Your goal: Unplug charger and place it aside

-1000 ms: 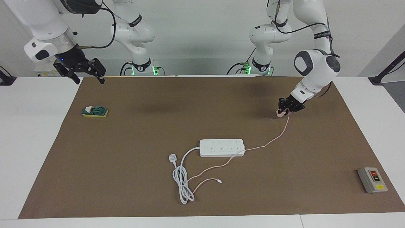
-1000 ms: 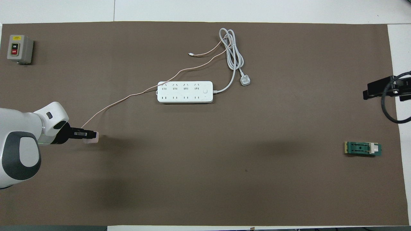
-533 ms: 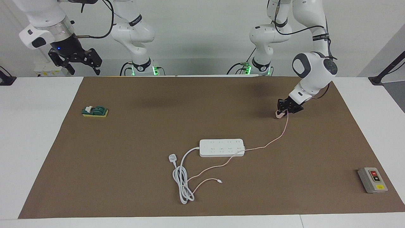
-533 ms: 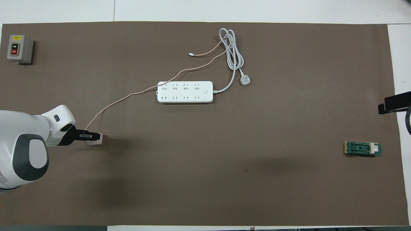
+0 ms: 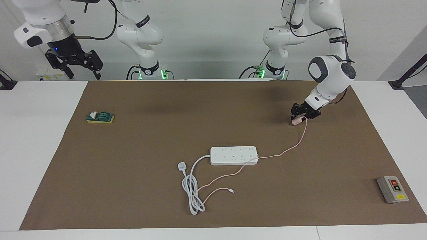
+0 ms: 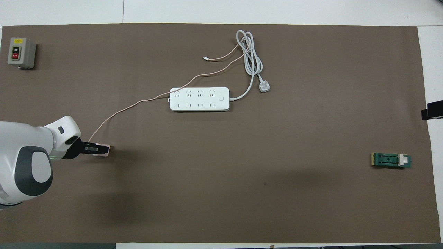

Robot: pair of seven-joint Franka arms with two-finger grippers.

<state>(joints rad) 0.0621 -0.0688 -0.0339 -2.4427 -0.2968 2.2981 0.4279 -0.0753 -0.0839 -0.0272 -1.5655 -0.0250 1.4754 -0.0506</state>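
Note:
The pale-pink charger (image 5: 295,122) is out of the white power strip (image 5: 234,155) and sits low at the mat, toward the left arm's end and nearer to the robots than the strip. My left gripper (image 5: 299,117) is opening around it; the overhead view shows the gripper (image 6: 100,149) with the charger (image 6: 105,152) at its tip. The thin pink cable (image 5: 293,146) trails from the charger past the strip's end. My right gripper (image 5: 84,76) is open and empty, raised over the table's edge at the right arm's end.
The strip's thick white cord and three-pin plug (image 5: 181,165) lie coiled beside the strip, farther from the robots. A grey switch box (image 5: 392,189) stands at the left arm's end, and a green block (image 5: 100,117) at the right arm's end.
My left gripper has shifted slightly with the charger and brought it lower onto the mat. My right gripper has risen and drawn back toward its end of the table.

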